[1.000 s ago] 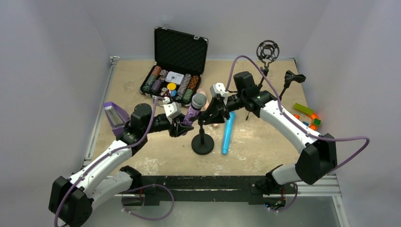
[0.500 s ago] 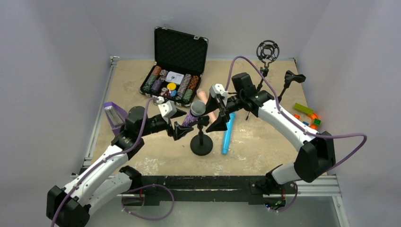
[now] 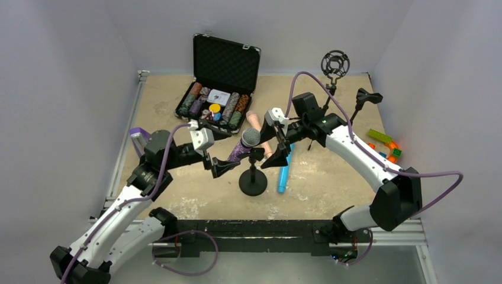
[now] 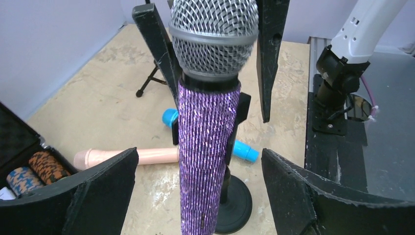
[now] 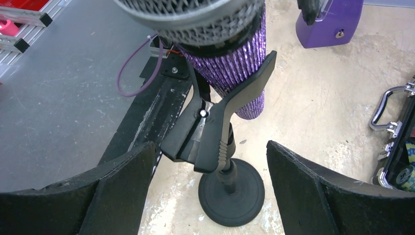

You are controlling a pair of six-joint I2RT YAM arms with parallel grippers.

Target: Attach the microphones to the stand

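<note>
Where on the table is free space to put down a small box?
Bare: the patch between the blue mic and the right arm; the far left corner beside the case. Crowded: around the stand, where the pink mic lies too.

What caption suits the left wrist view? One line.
Purple mic clipped in the stand, framed by the open left hand; pink mic and blue mic lie behind.

Bright, even light; soft shadows; sharp focus.
</note>
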